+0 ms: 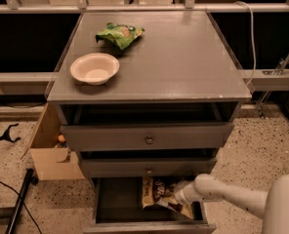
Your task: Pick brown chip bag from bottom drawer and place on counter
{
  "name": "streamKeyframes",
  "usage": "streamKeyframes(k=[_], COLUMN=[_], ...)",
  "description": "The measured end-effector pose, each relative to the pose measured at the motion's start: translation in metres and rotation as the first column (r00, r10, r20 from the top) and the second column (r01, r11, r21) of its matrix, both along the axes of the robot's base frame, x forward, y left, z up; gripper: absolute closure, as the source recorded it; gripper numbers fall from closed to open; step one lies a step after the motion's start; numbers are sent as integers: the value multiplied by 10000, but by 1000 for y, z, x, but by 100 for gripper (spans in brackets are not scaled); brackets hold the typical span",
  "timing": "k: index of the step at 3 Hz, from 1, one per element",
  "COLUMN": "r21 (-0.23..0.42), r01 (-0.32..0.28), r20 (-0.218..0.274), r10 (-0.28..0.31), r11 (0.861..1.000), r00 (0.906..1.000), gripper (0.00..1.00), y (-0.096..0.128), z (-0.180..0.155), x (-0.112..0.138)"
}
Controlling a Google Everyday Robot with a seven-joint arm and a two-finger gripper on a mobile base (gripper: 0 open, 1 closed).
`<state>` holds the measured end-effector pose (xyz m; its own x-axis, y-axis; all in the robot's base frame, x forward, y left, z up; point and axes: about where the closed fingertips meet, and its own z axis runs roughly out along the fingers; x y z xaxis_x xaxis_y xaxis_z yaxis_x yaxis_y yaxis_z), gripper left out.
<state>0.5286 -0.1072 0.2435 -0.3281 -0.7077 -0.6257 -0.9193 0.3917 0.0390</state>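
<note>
The gripper (172, 199) reaches in low on the right; whether it has clamped anything I cannot tell. The counter's (183, 57) right half suits the set-down. Draw outward from the bottom drawer (116, 201) before rising, firmly pinching the brown chip bag (153, 189) lying inside against the gripper.

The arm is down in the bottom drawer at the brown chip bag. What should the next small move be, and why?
Probably draw the brown chip bag forward, then up. The gripper sits against the bag inside the bottom drawer, and the bag's upper end lies close under the middle drawer, so a straight lift might snag.
</note>
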Motion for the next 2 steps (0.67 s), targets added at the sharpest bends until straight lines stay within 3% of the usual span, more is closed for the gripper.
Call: streamKeyframes(k=[2], r21=[-245], r01=[-290], r20=[-668], r10=[273], r11=[9993], r00=[9974], gripper=[100], y=[1], z=[18], x=[-15])
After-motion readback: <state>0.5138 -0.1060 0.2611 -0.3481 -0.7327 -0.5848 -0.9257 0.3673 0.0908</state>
